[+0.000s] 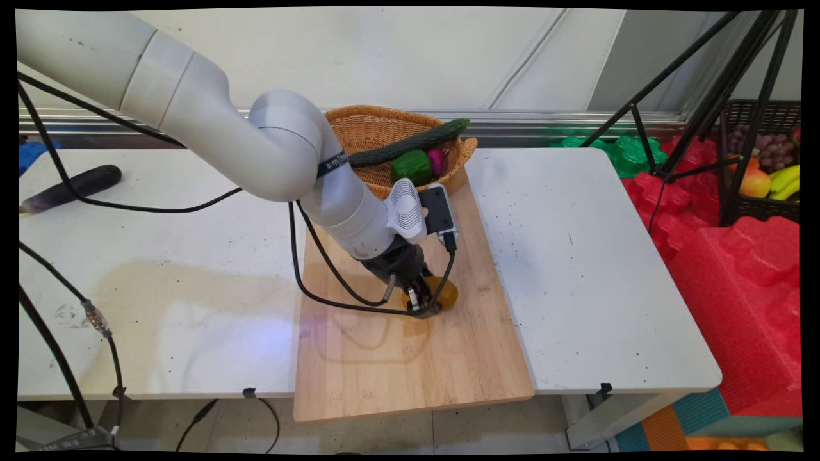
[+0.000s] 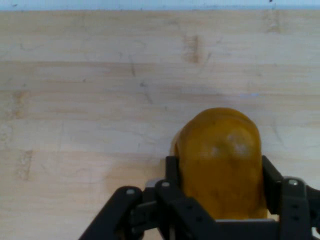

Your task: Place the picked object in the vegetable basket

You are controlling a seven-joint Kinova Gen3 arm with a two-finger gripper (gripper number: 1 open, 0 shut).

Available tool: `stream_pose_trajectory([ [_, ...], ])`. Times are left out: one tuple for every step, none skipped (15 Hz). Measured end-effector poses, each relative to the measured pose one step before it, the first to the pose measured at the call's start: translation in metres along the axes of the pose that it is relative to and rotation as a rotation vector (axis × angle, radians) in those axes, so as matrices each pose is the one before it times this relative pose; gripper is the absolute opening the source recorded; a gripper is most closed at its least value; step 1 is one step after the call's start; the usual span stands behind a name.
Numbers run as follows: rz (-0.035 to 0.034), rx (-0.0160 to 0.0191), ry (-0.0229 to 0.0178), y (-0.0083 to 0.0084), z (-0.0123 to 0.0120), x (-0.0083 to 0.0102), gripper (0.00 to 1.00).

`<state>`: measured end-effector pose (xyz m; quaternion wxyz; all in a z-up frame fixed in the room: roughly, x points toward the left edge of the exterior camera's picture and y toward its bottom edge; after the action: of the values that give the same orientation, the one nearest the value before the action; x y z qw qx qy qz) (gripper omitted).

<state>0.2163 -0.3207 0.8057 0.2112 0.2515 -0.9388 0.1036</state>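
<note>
white rectangular table [image 1: 576, 256] sitting there | long pale wooden cutting board [image 1: 410, 358] lying across its middle | dark purple eggplant [image 1: 70, 187] resting far left

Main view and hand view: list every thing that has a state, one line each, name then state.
gripper: down on the cutting board, shut on the yellow pepper
yellow pepper: between the fingers, resting on the cutting board
cutting board: flat on the table, near end overhanging the edge
basket: upright, holding a cucumber, a green pepper and a magenta thing
eggplant: lying on the table, untouched
</note>
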Motion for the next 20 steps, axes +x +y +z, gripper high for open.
stream_pose_trajectory([
  [0.00337, -0.00276, 0.0088, 0.00045, -0.00201, 0.00101, 0.0],
  [0.00085, 0.00026, 0.00769, 0.00009, -0.00302, 0.00011, 0.0],
  [0.00063, 0.00226, 0.01276, 0.00018, -0.00597, 0.00031, 0.0],
  [0.00042, 0.00567, 0.01924, -0.00047, -0.01001, 0.00061, 0.0],
  [0.00057, 0.00496, 0.01511, -0.00032, -0.00795, 0.00097, 0.0],
  [0.00023, 0.00873, 0.02506, -0.00067, -0.01321, 0.0017, 0.0],
  [-0.00397, 0.00928, 0.02833, -0.00205, -0.01428, 0.00125, 0.0],
  [-0.00558, 0.00949, 0.02598, -0.00255, -0.01327, 0.00121, 0.0],
  [-0.00564, 0.00853, 0.02192, -0.00258, -0.01108, 0.00135, 0.0],
  [-0.00476, 0.0078, 0.01918, -0.00241, -0.00947, 0.00126, 0.0],
  [-0.01006, 0.01177, 0.02813, -0.00395, -0.01375, 0.00213, 0.0],
  [-0.00873, 0.00782, 0.01894, -0.00305, -0.00891, 0.00163, 0.0],
  [-0.01517, 0.0126, 0.02851, -0.00477, -0.01323, 0.0025, 0.0],
  [-0.01165, 0.00906, 0.01906, -0.00349, -0.00829, 0.00218, 0.0],
  [-0.02152, 0.02108, 0.03092, -0.00105, -0.0154, 0.00304, 0.0],
  [-0.01352, 0.01977, 0.024, -0.00713, -0.01048, 0.0033, 0.0],
  [-0.01595, 0.02658, 0.02273, -0.01029, -0.01024, 0.00332, 0.0],
  [-0.0148, 0.0242, 0.01655, -0.01031, -0.007, 0.00238, 0.0],
  [-0.01784, 0.02995, 0.01586, -0.01308, -0.00597, 0.00271, 0.0],
  [-0.01533, 0.03057, 0.01221, -0.01345, -0.00363, 0.00312, 0.0],
])
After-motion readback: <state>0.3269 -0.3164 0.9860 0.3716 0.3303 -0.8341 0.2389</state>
